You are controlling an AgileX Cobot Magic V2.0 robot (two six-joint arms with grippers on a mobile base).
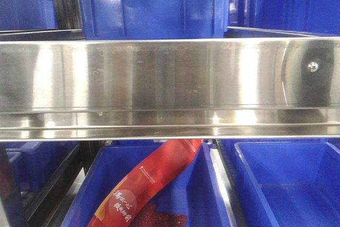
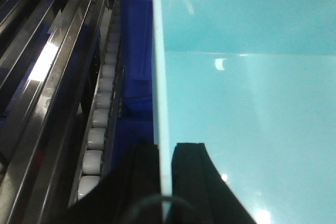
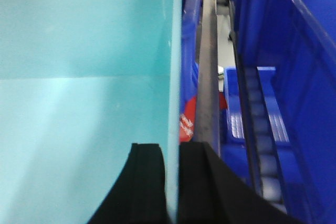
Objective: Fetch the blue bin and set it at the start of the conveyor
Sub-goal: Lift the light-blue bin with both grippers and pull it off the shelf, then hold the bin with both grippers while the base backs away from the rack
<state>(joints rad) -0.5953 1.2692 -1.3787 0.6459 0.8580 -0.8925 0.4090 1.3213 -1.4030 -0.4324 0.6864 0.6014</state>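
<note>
The blue bin (image 2: 247, 98), a pale turquoise tub, fills the right of the left wrist view and is empty inside. My left gripper (image 2: 165, 153) is shut on its left rim, one black finger outside and one inside the wall. In the right wrist view the blue bin (image 3: 84, 87) fills the left, and my right gripper (image 3: 170, 153) is shut on its right rim in the same way. The front view shows neither the bin nor the grippers. The conveyor start is out of view.
A shiny steel shelf rail (image 1: 170, 86) spans the front view, with dark blue crates (image 1: 154, 3) above and below. One lower crate holds a red packet (image 1: 154, 179). Roller tracks (image 2: 100, 129) and dark blue crates (image 3: 294, 51) flank the bin on both sides.
</note>
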